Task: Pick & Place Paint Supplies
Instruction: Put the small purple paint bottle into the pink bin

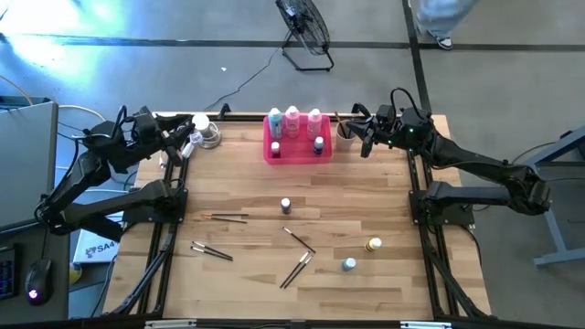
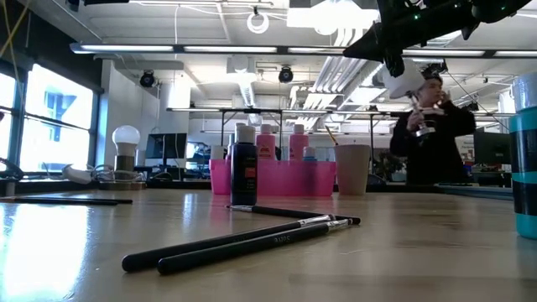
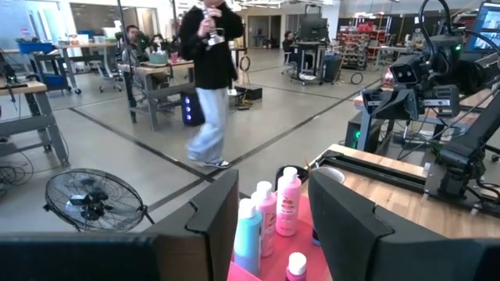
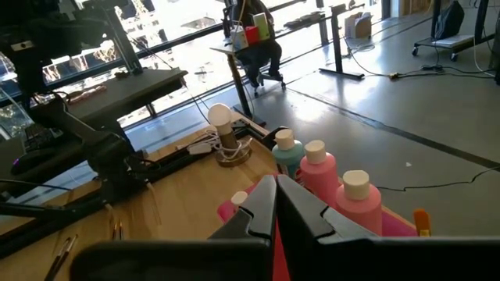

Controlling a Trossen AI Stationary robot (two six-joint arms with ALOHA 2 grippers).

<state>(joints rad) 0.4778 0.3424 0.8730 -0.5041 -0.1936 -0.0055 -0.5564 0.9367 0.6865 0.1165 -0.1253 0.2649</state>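
A bright pink tray point(image 1: 298, 156) at the table's far edge holds three tall white-capped bottles point(image 1: 292, 120) and two tiny bottles point(image 1: 318, 144). On the bare wood stand a dark tiny bottle point(image 1: 286, 206), a yellow one point(image 1: 374, 245) and a bluish one point(image 1: 349, 265). Thin brushes lie flat around them point(image 1: 228, 217) point(image 1: 210, 250) point(image 1: 297, 256). My left gripper point(image 3: 273, 226) hangs open over the far left corner, level, with nothing between its fingers. My right gripper point(image 4: 275, 191) is shut and hangs over the far right, just right of the pale cup point(image 1: 345, 135).
A small lamp with a white bulb point(image 1: 203, 128) stands at the far left corner beside my left gripper. Black frame rails point(image 1: 422, 228) run along both table sides. A floor fan point(image 1: 306, 32) and a walking person point(image 3: 207, 70) are beyond the far edge.
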